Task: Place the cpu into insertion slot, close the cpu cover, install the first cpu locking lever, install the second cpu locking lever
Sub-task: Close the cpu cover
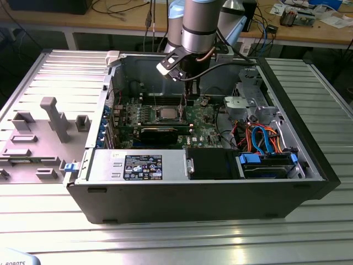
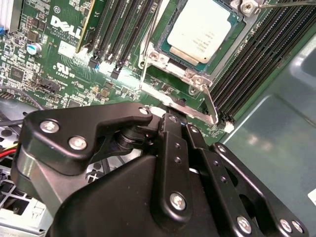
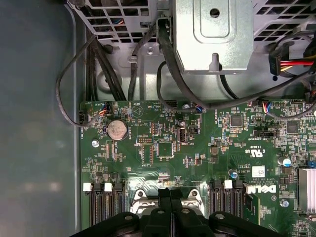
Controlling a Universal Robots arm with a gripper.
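I see the open computer case [image 1: 309, 160] with the green motherboard [image 1: 207, 130] inside. My gripper [image 1: 190, 98] hangs over the board, fingers pressed together, nothing visibly held. In the exterior view, the insertion slot [image 1: 159, 114] lies at its eight o'clock, with the cpu cover [image 2: 159, 58] raised beside the seated cpu [image 2: 202, 32].

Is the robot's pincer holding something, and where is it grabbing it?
I cannot tell. The black pincer is shut, its tip against the raised silvery metal cover beside the square silvery-grey chip; the tip hides any pinch.
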